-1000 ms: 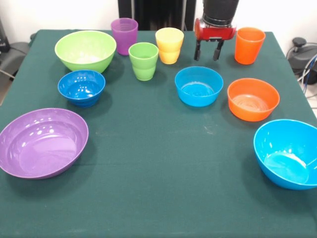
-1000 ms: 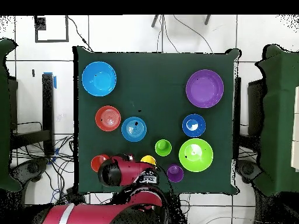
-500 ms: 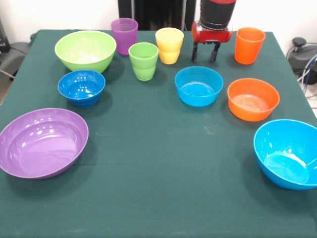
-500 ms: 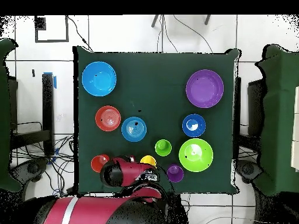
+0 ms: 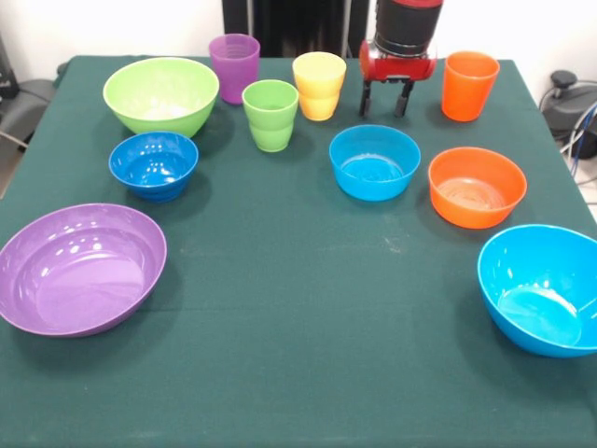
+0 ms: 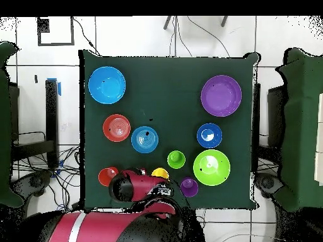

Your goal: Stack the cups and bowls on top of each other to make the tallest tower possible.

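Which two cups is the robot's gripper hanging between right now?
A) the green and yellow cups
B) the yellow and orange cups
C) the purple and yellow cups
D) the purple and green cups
B: in the front view the gripper hangs open and empty at the far side of the table, with the yellow cup on one side and the orange cup on the other.

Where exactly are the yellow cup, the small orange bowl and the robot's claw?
yellow cup (image 5: 319, 86), front view, its side wall.
small orange bowl (image 5: 477, 188), front view, its inside.
gripper (image 5: 385, 101), front view, midway between the fingertips.
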